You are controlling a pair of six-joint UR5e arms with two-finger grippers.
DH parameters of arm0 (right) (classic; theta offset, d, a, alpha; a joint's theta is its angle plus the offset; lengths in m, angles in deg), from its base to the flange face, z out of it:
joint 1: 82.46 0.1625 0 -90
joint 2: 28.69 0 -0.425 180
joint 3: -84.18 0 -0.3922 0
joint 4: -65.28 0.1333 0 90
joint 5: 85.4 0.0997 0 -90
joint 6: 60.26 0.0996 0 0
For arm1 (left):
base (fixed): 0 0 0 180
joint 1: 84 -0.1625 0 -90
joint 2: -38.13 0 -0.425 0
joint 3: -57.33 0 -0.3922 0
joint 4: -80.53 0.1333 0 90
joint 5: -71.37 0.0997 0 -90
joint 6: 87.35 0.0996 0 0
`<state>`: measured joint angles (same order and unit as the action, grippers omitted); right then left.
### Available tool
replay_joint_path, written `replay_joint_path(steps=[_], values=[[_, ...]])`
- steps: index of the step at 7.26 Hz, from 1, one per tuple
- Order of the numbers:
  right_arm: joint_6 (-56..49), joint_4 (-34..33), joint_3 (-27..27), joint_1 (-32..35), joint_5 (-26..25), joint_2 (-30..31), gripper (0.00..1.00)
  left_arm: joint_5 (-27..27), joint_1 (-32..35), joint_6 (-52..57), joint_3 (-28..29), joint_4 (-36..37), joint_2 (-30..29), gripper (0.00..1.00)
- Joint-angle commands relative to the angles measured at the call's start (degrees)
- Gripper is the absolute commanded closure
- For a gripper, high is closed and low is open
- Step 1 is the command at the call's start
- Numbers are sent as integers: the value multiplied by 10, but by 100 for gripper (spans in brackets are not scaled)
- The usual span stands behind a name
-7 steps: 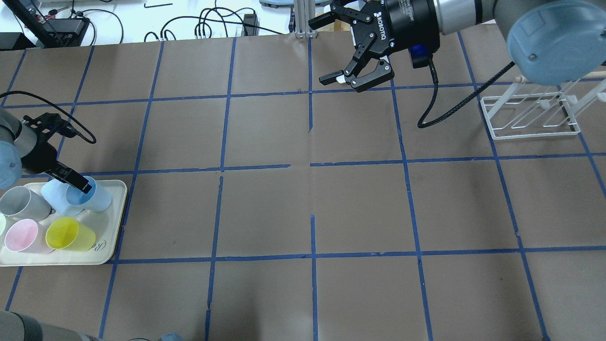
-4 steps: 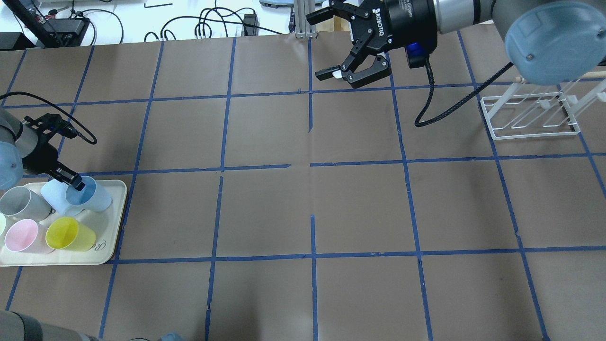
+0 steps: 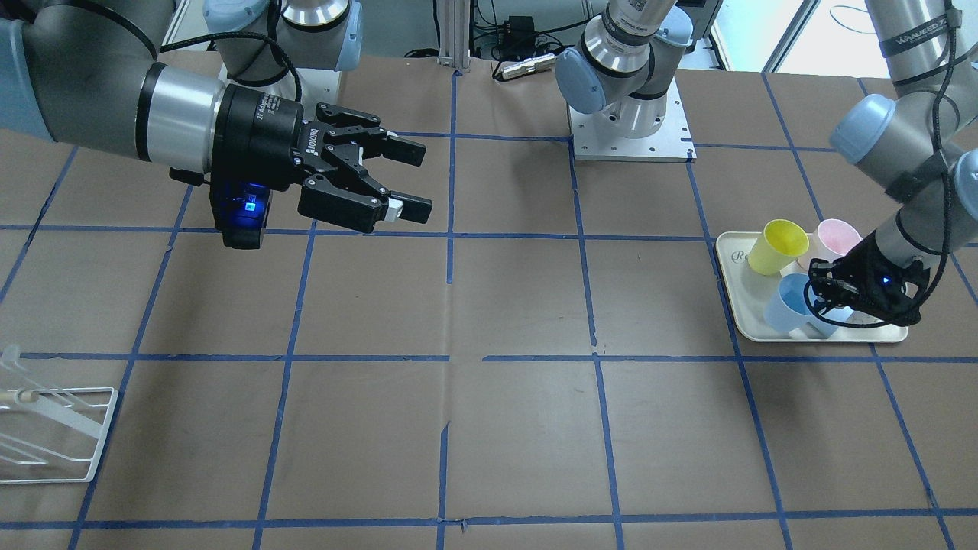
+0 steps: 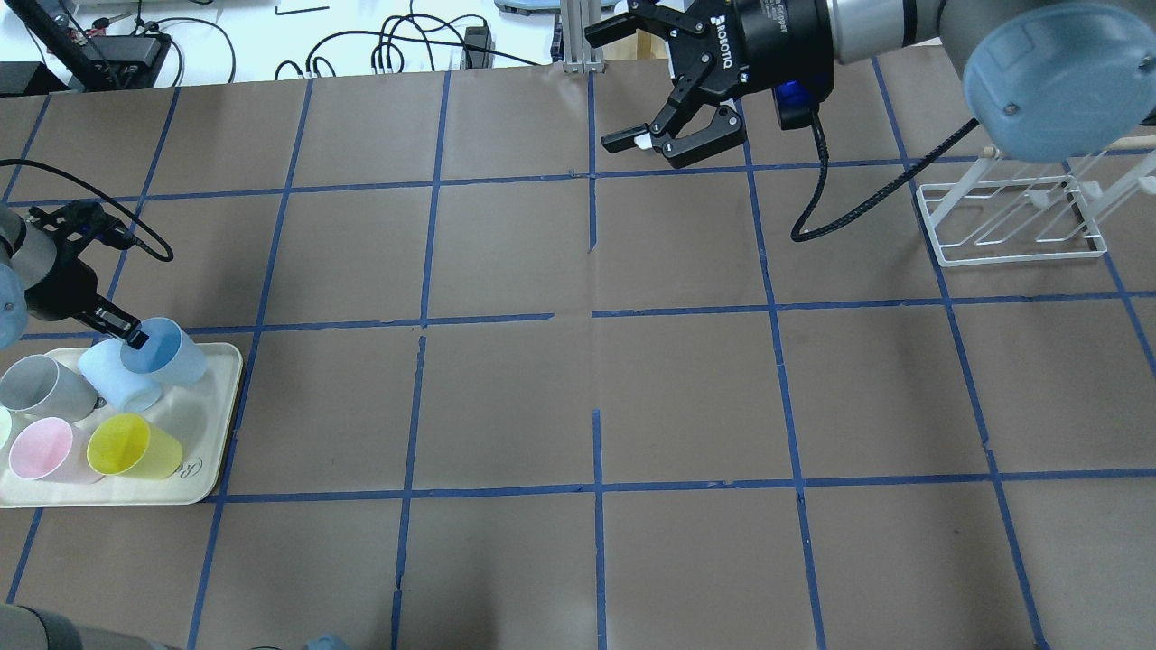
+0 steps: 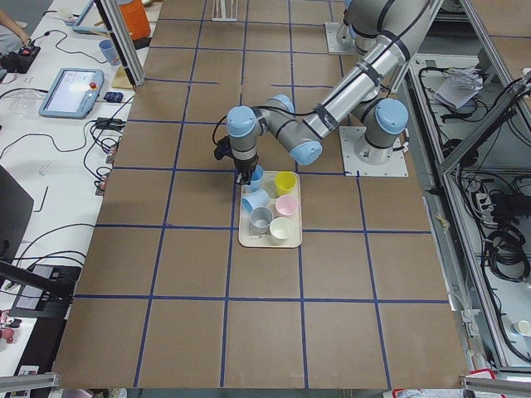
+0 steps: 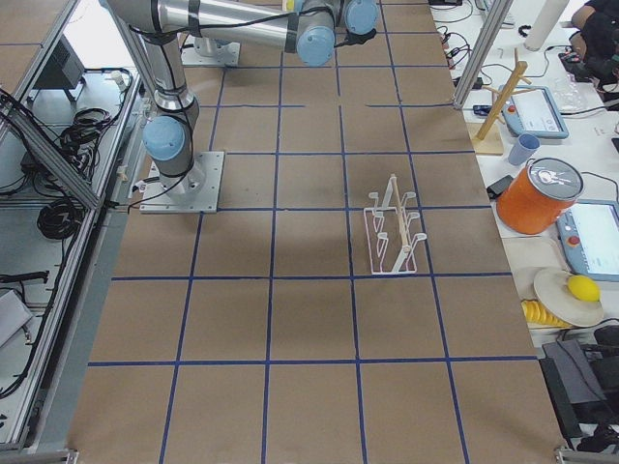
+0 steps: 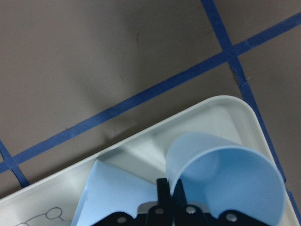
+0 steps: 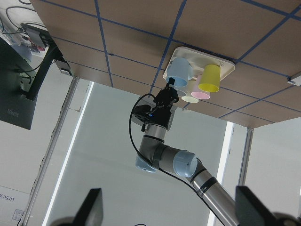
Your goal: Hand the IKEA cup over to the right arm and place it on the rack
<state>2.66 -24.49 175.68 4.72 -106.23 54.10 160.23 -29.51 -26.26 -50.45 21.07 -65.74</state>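
Gridded table (image 4: 686, 388); right gripper (image 4: 603, 88) marked ROBOTIQ; tray (image 4: 194, 413) script unreadable.

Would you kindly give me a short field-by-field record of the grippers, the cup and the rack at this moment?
left gripper: shut on the IKEA cup at its rim, one of its fingers inside, one outside
IKEA cup: pale blue, tilted, over the far corner of the tray
tray: also holds a second blue cup, grey cup, pink cup, yellow cup
right gripper: open, empty, over the table's far side
rack: on the table at the robot's right, bears no cup
handover: not yet begun
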Motion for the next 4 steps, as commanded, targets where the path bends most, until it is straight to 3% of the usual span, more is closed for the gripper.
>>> replay_joint_path(steps=[1,3,4], values=[[1,1,0,-2,-1,0,0,-164,0,-79,61,-140,24,100],[3,3,0,-4,-1,-1,0,-408,8,-154,56,-223,38,100],[11,2,-1,-4,1,-1,0,-559,19,-191,44,-285,50,100]])
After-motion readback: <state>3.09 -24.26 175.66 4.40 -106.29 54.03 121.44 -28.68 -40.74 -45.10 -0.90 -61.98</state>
